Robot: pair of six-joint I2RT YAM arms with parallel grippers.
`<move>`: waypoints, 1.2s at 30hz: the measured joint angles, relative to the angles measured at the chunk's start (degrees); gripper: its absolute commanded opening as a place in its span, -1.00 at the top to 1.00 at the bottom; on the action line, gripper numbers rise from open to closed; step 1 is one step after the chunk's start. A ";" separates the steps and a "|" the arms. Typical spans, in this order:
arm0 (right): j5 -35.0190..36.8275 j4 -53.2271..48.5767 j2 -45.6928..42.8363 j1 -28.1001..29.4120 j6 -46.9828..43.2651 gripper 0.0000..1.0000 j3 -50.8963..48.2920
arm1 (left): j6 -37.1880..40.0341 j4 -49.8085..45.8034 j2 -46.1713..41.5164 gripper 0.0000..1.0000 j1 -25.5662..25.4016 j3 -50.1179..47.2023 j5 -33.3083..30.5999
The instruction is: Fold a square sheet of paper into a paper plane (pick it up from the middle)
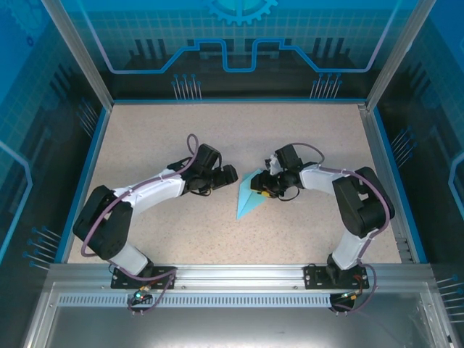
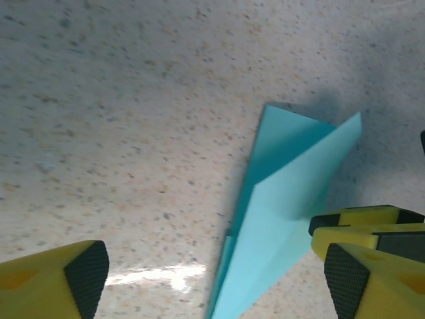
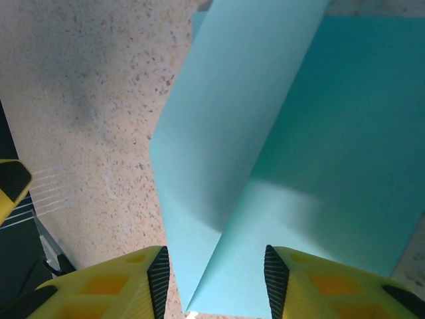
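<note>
The square sheet of paper, light cyan, lies folded into a narrow pointed paper plane (image 1: 246, 203) on the speckled table, its tip toward the near edge. One wing flap (image 3: 226, 100) stands raised over the flat part (image 3: 332, 146). My right gripper (image 1: 262, 190) is at the plane's wide end. It is open, and its fingertips (image 3: 159, 279) straddle the paper's fold without pinching it. My left gripper (image 1: 230, 174) hovers just left of the plane and is wide open. The paper (image 2: 285, 199) lies between its pads (image 2: 85, 272), close to the right one.
The beige speckled table (image 1: 181, 130) is bordered by a blue raised rim (image 1: 83, 181) and dark, blue-patterned walls. A metal rail (image 1: 239, 272) carrying both arm bases runs along the near edge. The right gripper's yellow finger (image 2: 365, 219) sits close beside my left gripper's right pad.
</note>
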 measured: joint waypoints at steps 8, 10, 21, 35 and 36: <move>-2.71 2.58 3.32 0.22 1.64 0.28 0.94 | 0.09 -1.25 -0.42 -0.97 2.29 0.00 -1.42; -3.74 3.74 4.70 0.48 1.92 0.30 1.42 | 0.11 -1.27 -0.44 -0.97 2.54 0.00 -1.38; -8.22 10.69 6.36 0.74 3.98 0.86 1.01 | -1.11 -0.94 -2.36 -0.97 5.62 -0.39 4.57; -16.90 18.43 -2.99 -1.97 8.87 0.86 1.73 | -7.15 12.37 -11.10 -0.97 11.98 -10.34 26.91; -17.81 19.34 -3.26 -2.03 9.73 0.85 2.54 | -7.80 14.64 -11.10 -0.97 11.98 -11.02 29.35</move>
